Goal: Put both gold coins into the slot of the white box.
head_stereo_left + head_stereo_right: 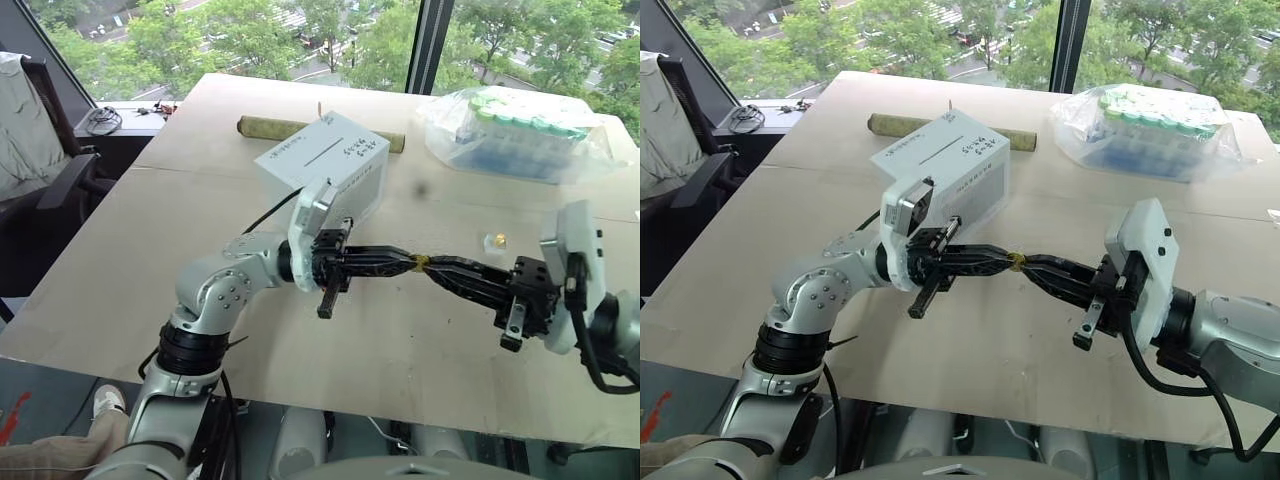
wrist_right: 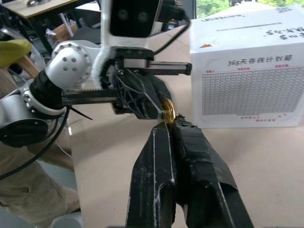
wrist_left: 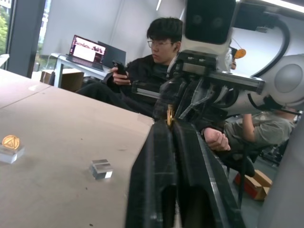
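The white box [image 1: 325, 168], its slot [image 1: 321, 154] facing up, stands on the table [image 1: 120, 270] just beyond the left gripper [image 1: 412, 263]. That gripper meets the right gripper [image 1: 428, 266] tip to tip above the table, both pairs of black fingers pinched narrow on one gold coin [image 2: 167, 109], held on edge between them. The second gold coin [image 3: 10, 141] rests on a small clear block [image 3: 9, 153] near the right gripper, a second clear block [image 3: 101, 168] alongside.

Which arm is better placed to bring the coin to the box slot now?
Probably left. Both grippers, left and right, pinch the coin between them, but the left is nearer the box and its slot.
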Robot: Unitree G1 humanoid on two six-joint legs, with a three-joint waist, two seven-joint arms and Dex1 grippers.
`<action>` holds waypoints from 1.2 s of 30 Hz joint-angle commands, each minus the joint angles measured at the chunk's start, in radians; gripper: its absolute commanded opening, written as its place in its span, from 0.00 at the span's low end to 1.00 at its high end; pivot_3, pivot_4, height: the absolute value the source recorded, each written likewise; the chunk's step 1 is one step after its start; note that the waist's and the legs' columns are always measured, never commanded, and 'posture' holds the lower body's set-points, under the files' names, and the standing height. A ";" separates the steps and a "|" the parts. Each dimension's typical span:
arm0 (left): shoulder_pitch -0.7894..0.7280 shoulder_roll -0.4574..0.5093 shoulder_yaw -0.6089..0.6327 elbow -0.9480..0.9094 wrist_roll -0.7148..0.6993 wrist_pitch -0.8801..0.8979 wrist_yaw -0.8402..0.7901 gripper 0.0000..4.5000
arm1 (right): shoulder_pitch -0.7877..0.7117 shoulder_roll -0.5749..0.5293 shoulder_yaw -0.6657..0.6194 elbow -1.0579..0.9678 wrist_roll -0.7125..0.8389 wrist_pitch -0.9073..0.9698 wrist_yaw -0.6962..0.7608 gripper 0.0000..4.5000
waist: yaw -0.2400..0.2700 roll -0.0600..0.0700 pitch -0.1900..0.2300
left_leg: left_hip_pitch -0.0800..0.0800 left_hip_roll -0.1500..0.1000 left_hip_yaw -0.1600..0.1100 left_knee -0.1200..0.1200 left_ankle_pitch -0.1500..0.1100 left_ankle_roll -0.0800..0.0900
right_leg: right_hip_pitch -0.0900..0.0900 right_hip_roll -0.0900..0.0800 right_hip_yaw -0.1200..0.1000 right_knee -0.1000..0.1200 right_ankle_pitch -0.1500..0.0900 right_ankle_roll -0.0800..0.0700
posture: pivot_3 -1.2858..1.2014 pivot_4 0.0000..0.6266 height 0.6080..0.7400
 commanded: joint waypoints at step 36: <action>-0.482 0.270 0.224 0.088 0.197 0.280 0.798 0.00 | -0.089 -0.032 -0.126 0.118 -0.354 -0.085 0.289 0.99 | 0.004 -0.005 0.004 | 0.000 -0.002 -0.002 -0.001 0.000 0.000 | 0.000 0.000 -0.001 0.000 -0.001 0.001 | 0.52 0.24 1.00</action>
